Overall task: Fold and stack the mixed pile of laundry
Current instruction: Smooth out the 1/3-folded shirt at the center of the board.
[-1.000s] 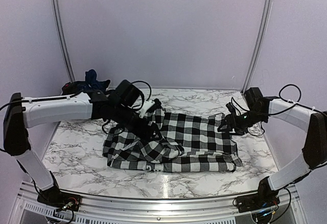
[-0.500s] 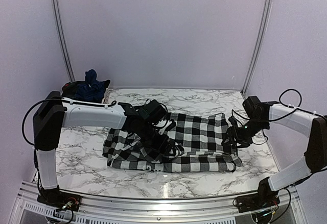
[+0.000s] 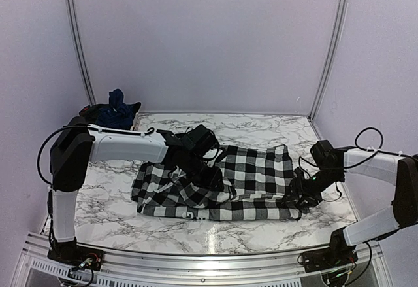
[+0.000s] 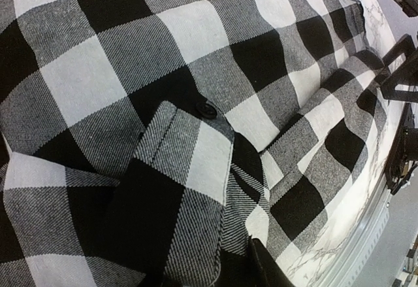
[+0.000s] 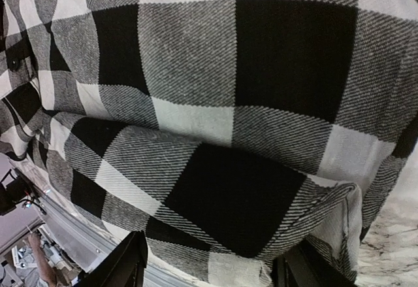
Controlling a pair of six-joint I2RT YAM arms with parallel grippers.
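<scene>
Black-and-white checked shirt [image 3: 251, 176] lies spread on the marble worktop [image 3: 98, 189]. Its right half is fairly flat, its left half bunched and rucked. The rest of the laundry pile [image 3: 112, 110] sits as a dark, blue heap beyond the shirt's far-left corner, well apart from it.

Left arm [image 3: 124, 144] reaches onto the shirt's rumpled left-centre. The left jaws are down on the cloth there. The wrist view shows a buttoned cuff [image 4: 186, 169] just ahead of one fingertip [image 4: 264, 270], but I cannot tell whether the jaws pinch it or stand apart.

Right arm [image 3: 372, 163] is low at the shirt's near-right corner. The right jaws are spread, straddling the doubled near hem [image 5: 313, 202], with nothing pinched.

Judgement: first garment, at the flatten-and-fold step; stacking not begun. The next move likely calls for each pair of jaws to close on cloth, sleeve at left and hem corner at right. Both would then lift together and carry across the shirt with even tension, so the bunch does not drag.
</scene>
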